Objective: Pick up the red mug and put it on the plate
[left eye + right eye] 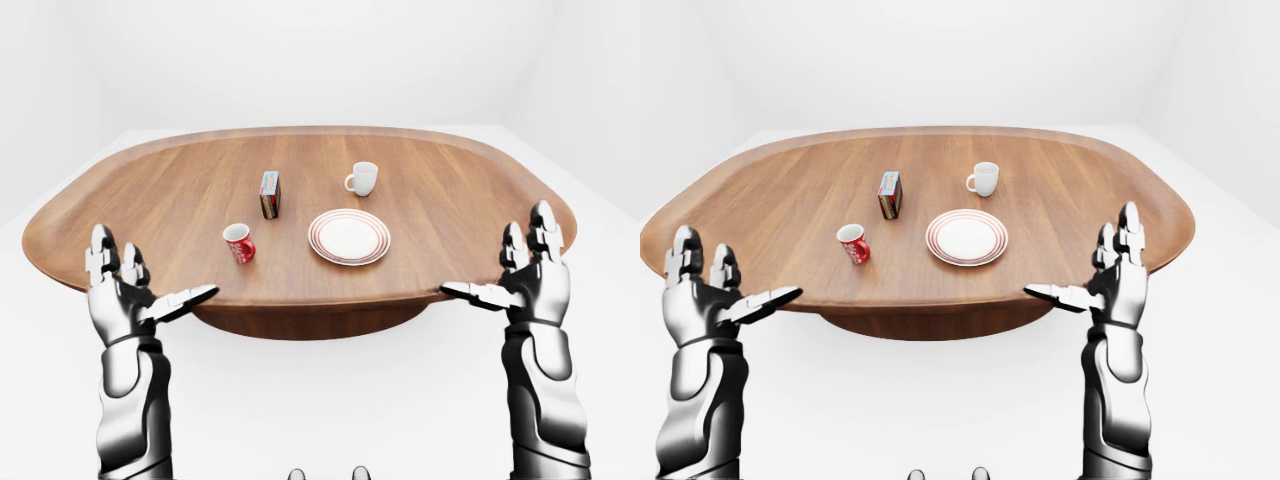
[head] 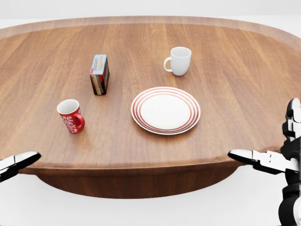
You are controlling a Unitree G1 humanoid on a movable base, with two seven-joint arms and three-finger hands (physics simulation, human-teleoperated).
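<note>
Left-eye view: we hold left hand (image 1: 128, 296) and right hand (image 1: 525, 275) fingers spread, off the table's (image 1: 180, 200) near edge; red mug (image 2: 71, 116) sits left of plate (image 2: 165, 110).

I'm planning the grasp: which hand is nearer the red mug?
Left. The left hand sits open below-left of the red mug; the right hand is open, far to its right beyond the plate.

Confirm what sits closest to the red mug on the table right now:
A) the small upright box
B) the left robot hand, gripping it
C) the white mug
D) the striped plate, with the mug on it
A: in the head view the small upright box stands just up and right of the red mug, nearer than the striped plate or the white mug; the left robot hand is open, off the table.
</note>
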